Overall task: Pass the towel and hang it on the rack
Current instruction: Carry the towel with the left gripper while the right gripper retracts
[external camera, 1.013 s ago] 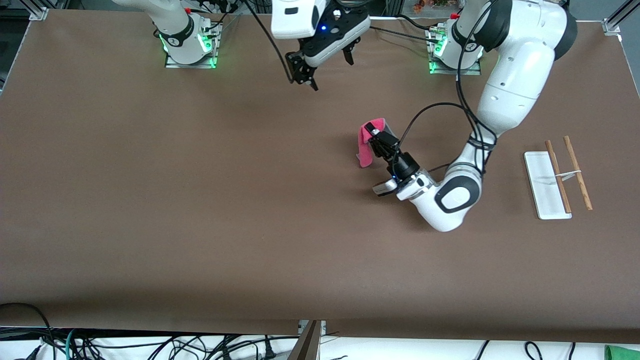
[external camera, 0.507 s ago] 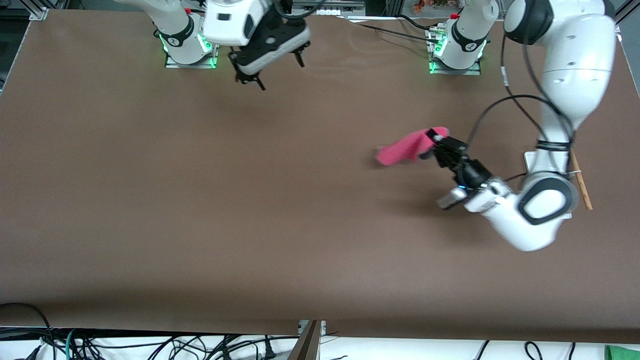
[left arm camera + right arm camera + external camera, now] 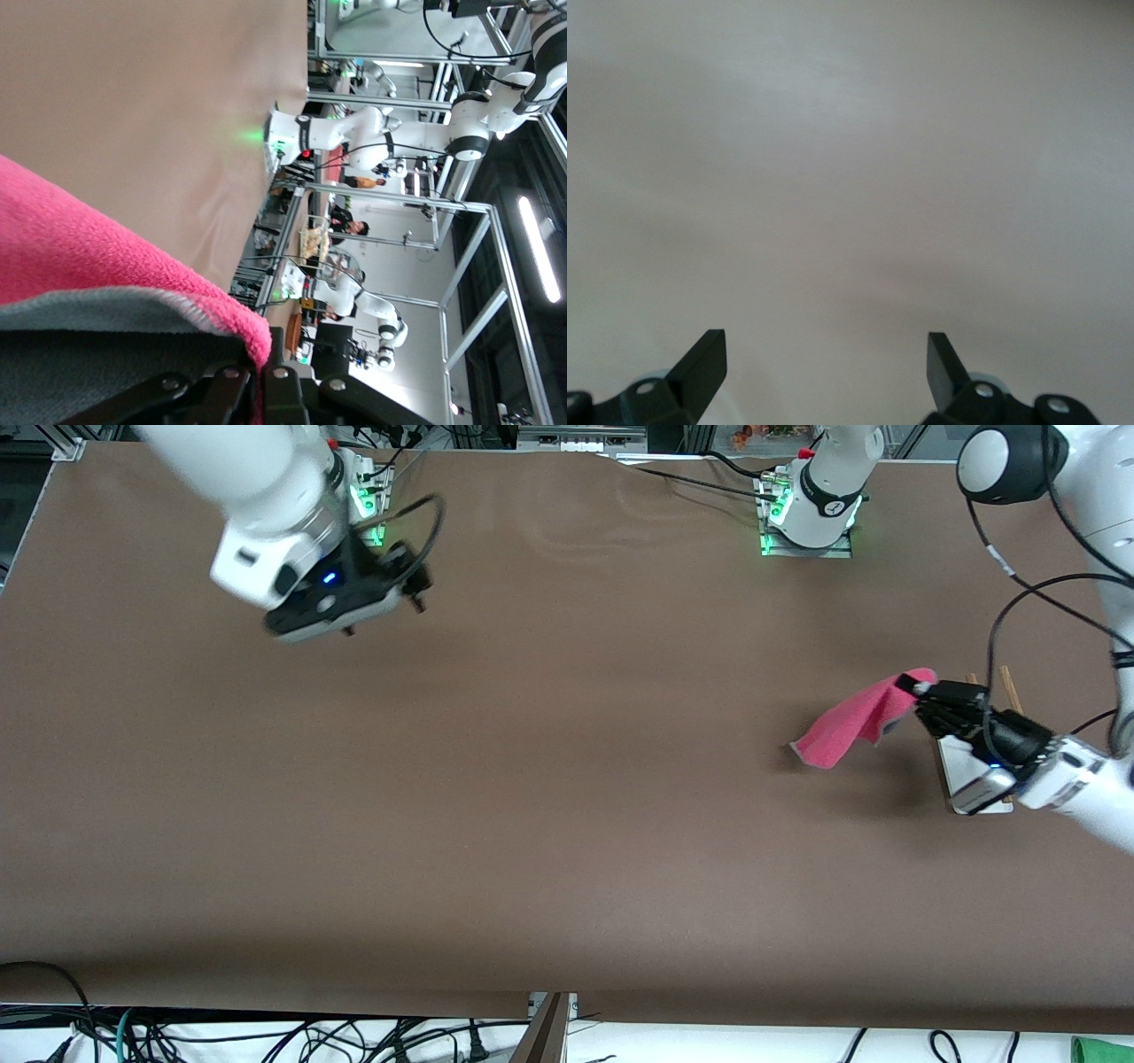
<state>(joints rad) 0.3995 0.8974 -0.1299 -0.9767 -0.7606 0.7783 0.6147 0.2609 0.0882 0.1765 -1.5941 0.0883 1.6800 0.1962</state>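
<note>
I see my left gripper (image 3: 912, 688) clamped on one corner of the pink-red towel (image 3: 846, 726), holding it in the air just beside the rack (image 3: 961, 766) at the left arm's end of the tabletop (image 3: 567, 797). The cloth trails down toward the table's middle (its grey stitched edge shows close up in the left wrist view). The rack is mostly hidden under the wrist. My right gripper (image 3: 381, 607) hangs with fingers (image 3: 704, 359) spread wide and empty near its base corner.
</note>
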